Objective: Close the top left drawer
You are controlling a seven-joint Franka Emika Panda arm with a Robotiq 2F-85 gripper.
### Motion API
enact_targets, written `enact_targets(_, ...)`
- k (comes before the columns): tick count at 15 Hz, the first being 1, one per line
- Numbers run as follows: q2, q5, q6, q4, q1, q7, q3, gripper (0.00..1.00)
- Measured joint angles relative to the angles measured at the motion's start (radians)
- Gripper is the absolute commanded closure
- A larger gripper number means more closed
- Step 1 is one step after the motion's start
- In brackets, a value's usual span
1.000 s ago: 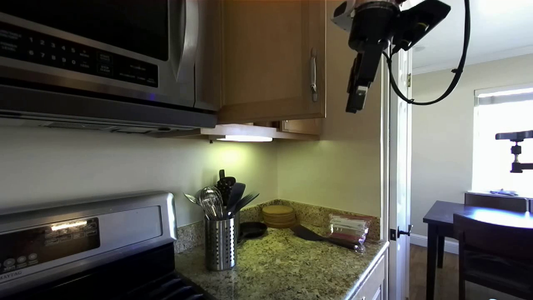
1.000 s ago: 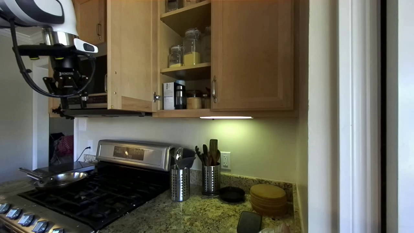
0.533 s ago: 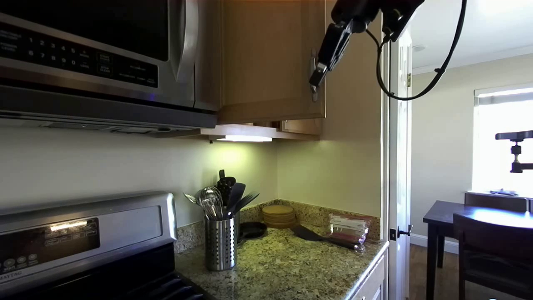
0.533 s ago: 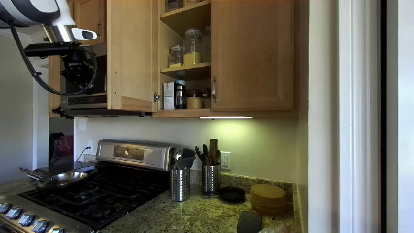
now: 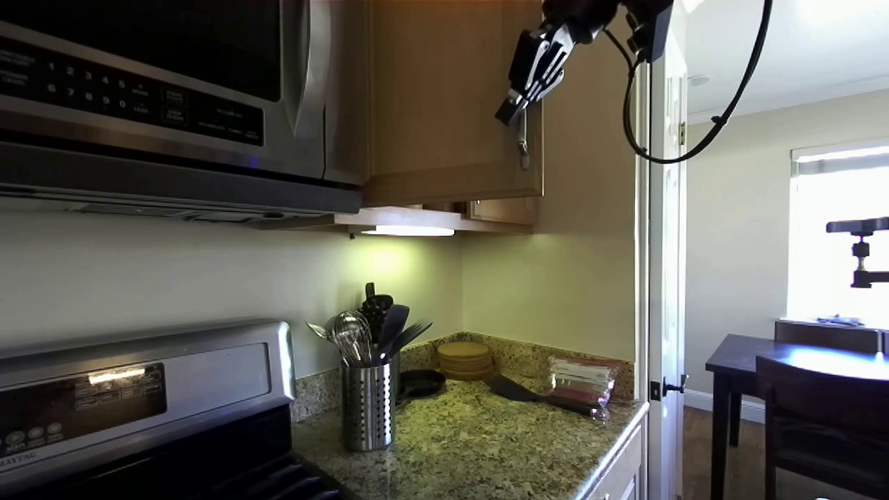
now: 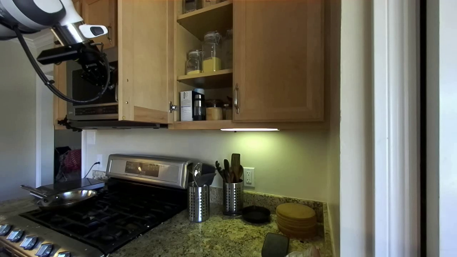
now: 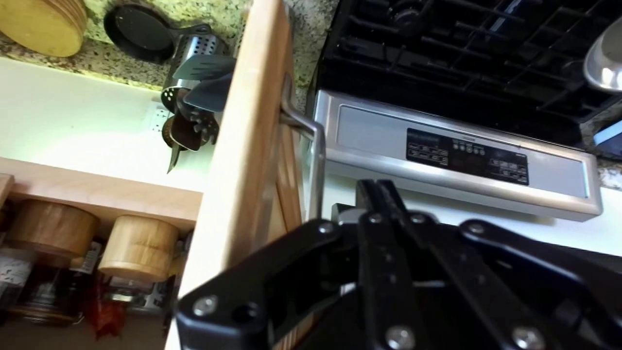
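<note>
Wrist view: a cabinet door (image 7: 238, 146) stands open; near the door's handle (image 7: 318, 170), the gripper (image 7: 376, 187) is clenched; stove (image 7: 437, 87) on that side, wooden containers (image 7: 141, 250) on the other.

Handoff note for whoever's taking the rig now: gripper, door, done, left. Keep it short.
Gripper: jaws shut, nothing between them. It is beside the handle, on the outer side of the cabinet door; can't tell whether it touches either.
Where things are: the cabinet door (the task's "drawer") stands open, with shelves exposed; the handle is on its outer face.
Done: gripper is on the side to push from. Nothing closed yet.
Left: the closing itself. I'd probably push the outer face toward the shelves, taking care not to snag the handle.
</note>
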Motion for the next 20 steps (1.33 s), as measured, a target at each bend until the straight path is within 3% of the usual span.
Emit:
enact_targets(8, -0.001, -0.185, 0.011, -0.01, -0.092, 0.119, 0.036, 0.98)
enact_targets(16, 0.063, -0.443, 0.038, -0.044, -0.256, 0.273, 0.068, 0.98)
enact_targets(20, 0.112, -0.494, 0.038, -0.044, -0.272, 0.319, 0.076, 0.98)
